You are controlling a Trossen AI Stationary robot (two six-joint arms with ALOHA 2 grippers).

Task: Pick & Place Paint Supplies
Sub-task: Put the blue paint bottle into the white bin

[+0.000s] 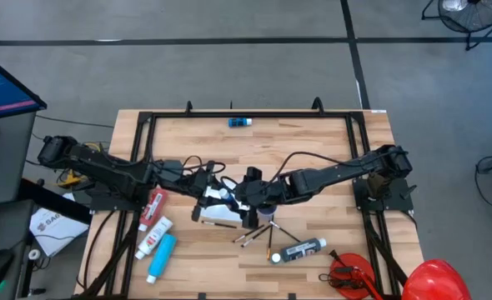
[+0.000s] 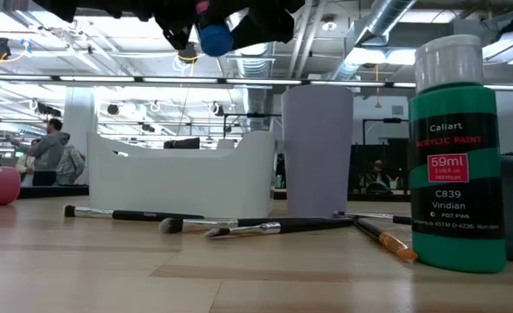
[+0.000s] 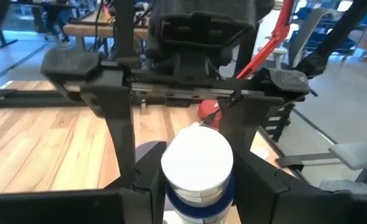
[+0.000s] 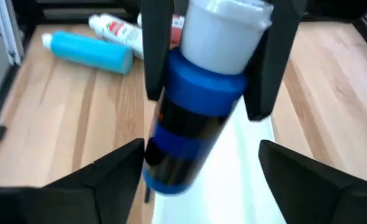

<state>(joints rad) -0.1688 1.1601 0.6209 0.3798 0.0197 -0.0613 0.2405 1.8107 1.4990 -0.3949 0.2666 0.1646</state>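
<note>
The far half of the wooden surface (image 1: 313, 142) lies mostly bare, with only a small blue bottle (image 1: 240, 122) near the far edge. The near half is crowded. Both arms meet at mid-surface over a white tray (image 2: 187, 178). The left hand (image 3: 199, 180) pinches a blue paint bottle (image 4: 190, 106) with a white cap, held in the air above the tray. The right hand (image 4: 199, 168) has its fingers spread on either side of that bottle without touching it.

Near the left edge lie a red tube (image 1: 152, 206), a white tube with a red label (image 1: 153, 237) and a light blue tube (image 1: 161, 256), close together. Brushes (image 1: 258, 233) lie crossed beside the tray, with a black bottle (image 1: 300, 250) just to the right of them. A red tool (image 1: 350, 275) and a red dome (image 1: 436, 279) sit at the near right corner, the dome cut off by the frame.

In the low view a green bottle (image 2: 458, 148) blocks the right side
</note>
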